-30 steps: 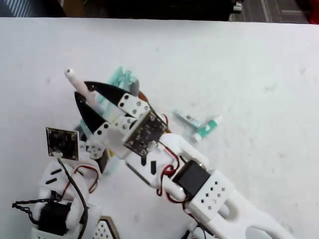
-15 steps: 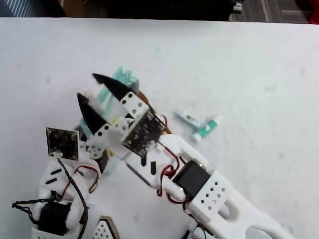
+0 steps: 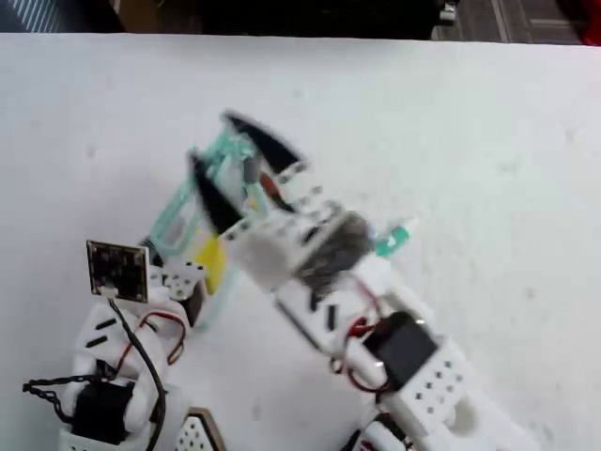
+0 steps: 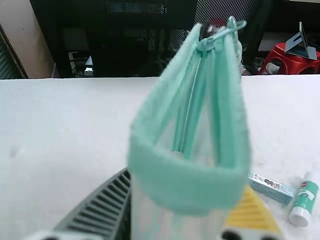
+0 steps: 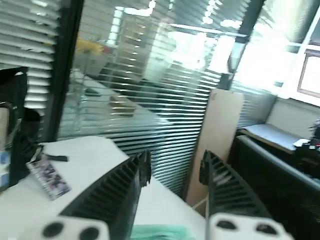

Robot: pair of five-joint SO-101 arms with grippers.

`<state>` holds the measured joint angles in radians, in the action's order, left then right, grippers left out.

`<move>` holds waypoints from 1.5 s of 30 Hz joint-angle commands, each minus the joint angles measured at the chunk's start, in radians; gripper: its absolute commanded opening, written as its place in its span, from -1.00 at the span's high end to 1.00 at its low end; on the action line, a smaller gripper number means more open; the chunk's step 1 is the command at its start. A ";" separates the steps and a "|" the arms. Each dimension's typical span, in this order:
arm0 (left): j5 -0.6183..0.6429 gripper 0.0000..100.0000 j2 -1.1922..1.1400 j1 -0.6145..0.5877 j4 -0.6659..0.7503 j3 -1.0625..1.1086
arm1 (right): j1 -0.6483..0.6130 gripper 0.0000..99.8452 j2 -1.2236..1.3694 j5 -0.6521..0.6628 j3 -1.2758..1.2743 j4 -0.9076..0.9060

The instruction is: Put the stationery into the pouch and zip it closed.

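Pouch [image 3: 178,211] of teal mesh lies left of centre on the white table [image 3: 470,122]. We see its near end at the left gripper [image 3: 186,280], whose jaws are spread wide apart, and its zip gapes open. Something yellow [image 3: 211,263] shows through the mesh at that near end. The right gripper [image 5: 175,160] hangs over the pouch's far end, jaws spread wide with nothing between them. To the right, apart from the pouch, we see a glue stick [image 4: 304,199] and a small box [image 4: 270,186] lying close together.
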<state>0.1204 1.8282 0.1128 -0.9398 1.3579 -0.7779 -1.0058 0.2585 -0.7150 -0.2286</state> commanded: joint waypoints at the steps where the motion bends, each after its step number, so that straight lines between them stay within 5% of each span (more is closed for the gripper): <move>1: -0.002 0.57 0.004 -0.004 0.020 -0.009 | 0.177 0.70 -0.065 -0.003 0.058 -0.001; 8: -0.005 0.66 0.004 -0.038 0.026 -0.009 | 0.450 0.70 -0.119 -0.005 -0.110 -0.105; 25: 0.034 0.67 0.004 -0.124 0.026 -0.011 | 0.372 0.70 -0.125 0.002 -0.264 -0.104; 45: 0.106 0.67 0.004 -0.259 0.044 -0.017 | 0.309 0.70 0.814 -0.003 0.345 -0.460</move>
<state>0.1987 1.8236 -0.1220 -0.9291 1.3579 -0.4634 -0.2938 0.2585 -0.4772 -0.6782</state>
